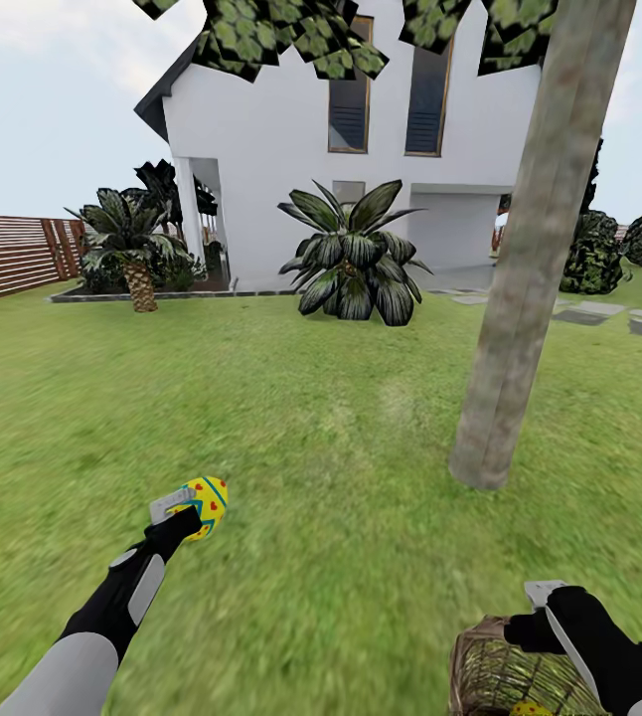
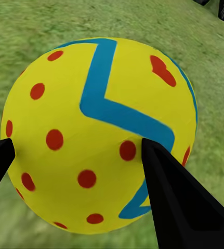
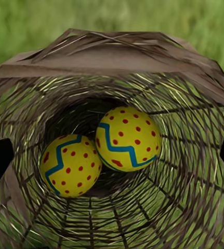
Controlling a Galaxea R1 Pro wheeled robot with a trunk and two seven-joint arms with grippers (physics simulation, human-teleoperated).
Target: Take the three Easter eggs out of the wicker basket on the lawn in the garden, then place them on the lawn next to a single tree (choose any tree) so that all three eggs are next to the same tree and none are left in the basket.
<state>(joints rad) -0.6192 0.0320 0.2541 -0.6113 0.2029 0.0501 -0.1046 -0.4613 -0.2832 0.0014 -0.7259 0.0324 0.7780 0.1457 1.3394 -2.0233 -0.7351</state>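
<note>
A: Starting at the left, what is the left gripper [image 1: 190,515] doing?

B: Its jaws are clamping one Easter egg [image 1: 207,505], yellow with a blue zigzag and red dots. In the left wrist view the dark fingers [image 2: 179,202] are pressing that egg from either side, with grass behind it. The egg is hanging above the lawn [image 1: 291,398], not resting on it.

A: And which way is the tree from there?

B: The tree [image 1: 535,259] is standing ahead and off to the robot's right of the held egg, well apart from it, its trunk leaning slightly. That is the relation the coming move is turning on, I judge: the left arm is needing to carry the egg rightward and forward toward the foot of the trunk before letting go.

A: What about the right side?

B: The right gripper [image 1: 545,609] is holding the wicker basket [image 1: 490,666] by its rim, which is hanging just above the grass well short of the trunk. Its jaws are keeping hold of the basket, close to the robot. The right wrist view is looking straight down into the basket, where the two remaining eggs [image 3: 128,138] are lying touching at the bottom, directly beneath the jaws. So the right arm is the nearer one for those.
</note>
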